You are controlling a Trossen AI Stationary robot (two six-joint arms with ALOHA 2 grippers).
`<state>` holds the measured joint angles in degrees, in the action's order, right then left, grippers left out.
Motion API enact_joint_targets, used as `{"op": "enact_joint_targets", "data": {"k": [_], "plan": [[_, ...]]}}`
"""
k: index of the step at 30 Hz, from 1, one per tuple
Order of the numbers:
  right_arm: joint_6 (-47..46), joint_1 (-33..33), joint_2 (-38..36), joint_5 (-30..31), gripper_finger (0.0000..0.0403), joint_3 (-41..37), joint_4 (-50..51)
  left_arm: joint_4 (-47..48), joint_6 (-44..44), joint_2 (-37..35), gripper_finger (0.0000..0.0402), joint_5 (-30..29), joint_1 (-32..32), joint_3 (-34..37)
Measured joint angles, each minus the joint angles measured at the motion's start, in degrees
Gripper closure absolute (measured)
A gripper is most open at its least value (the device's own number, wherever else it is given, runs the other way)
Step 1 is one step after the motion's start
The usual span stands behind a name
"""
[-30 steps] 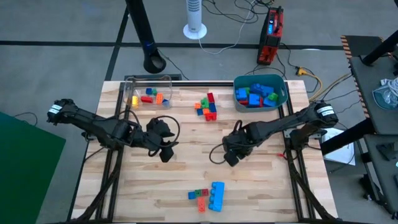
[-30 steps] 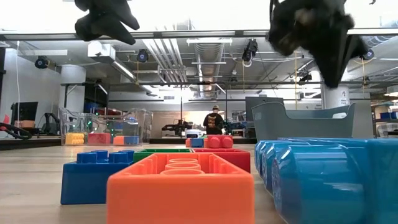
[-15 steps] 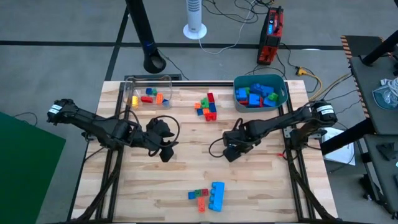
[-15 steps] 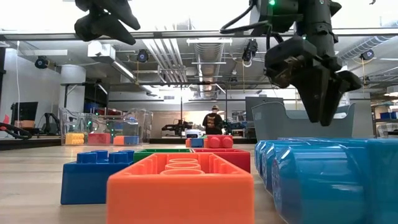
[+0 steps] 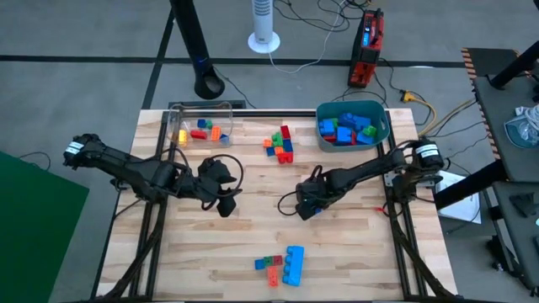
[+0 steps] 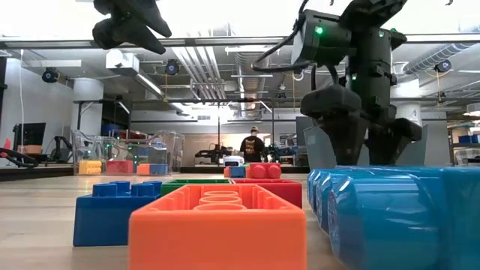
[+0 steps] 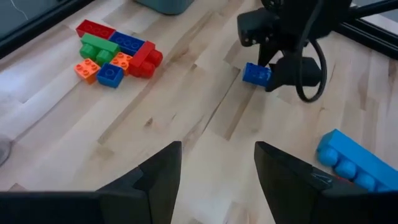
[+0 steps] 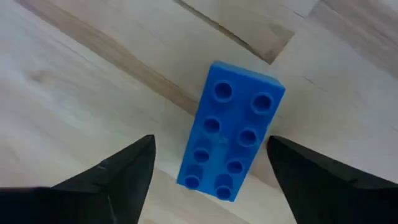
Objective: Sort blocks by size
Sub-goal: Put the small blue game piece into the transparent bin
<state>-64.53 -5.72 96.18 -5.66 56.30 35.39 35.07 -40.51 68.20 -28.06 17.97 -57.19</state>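
1. Right tool (image 5: 308,209): low over the middle of the table (image 5: 362,244), fingers spread wide. In the right wrist view its two fingertips (image 8: 134,163) stand either side of a blue eight-stud brick (image 8: 231,140) lying flat on the wood, studs up; neither finger touches it.
2. Blue eight-stud brick, further: in the left wrist view it lies directly under the right tool; in the high view it is mostly hidden beneath that tool.
3. Left tool (image 5: 223,204): over the left-centre of the table, well apart from the right tool, fingers (image 7: 155,180) apart and holding nothing.
4. Loose cluster of small bricks (image 5: 280,143): red, green, blue and orange, touching one another, near the far edge between the two containers.
5. Clear plastic box (image 5: 200,123): far left corner, holding a few small yellow, red, blue and orange bricks.
6. Teal tub (image 5: 352,124): far right corner, holding larger blue bricks with some red and green.
7. Near-edge group: a light blue long brick (image 5: 293,264) lying beside small green, red and orange bricks (image 5: 270,266), close to the near edge, well apart from both tools.
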Motion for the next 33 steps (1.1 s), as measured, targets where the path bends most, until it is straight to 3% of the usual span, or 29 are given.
{"op": "enact_joint_targets", "data": {"k": [4,9,12,16,21,27,33], "plan": [[0.1,0.0,1.3,0.7,0.0154,0.7,1.1,-0.1,0.0,0.0,0.0212,0.0,0.0,0.0],[3.3,0.1,1.7,2.1,0.0271,0.6,1.7,-1.1,1.9,-0.3,0.0212,0.3,0.0,0.0],[5.7,0.5,0.8,1.6,0.0272,0.6,0.9,-3.1,5.5,-1.4,0.0212,2.4,-0.1,0.0],[11.2,2.4,-3.0,-5.9,0.0272,2.5,-1.8,-5.5,13.2,-4.1,0.0212,6.6,-0.1,-0.6],[19.7,4.7,-8.7,-15.0,0.0272,12.2,-8.5,-6.2,26.9,-5.9,0.0212,13.4,0.0,-6.1],[32.0,5.3,-8.1,-23.1,0.0272,26.3,-10.9,-3.2,37.1,-3.4,0.0212,14.1,0.0,-15.3],[34.1,5.1,-4.8,-33.0,0.0272,34.8,-10.0,-0.1,42.7,2.1,0.0212,14.9,0.2,-23.1]]}}
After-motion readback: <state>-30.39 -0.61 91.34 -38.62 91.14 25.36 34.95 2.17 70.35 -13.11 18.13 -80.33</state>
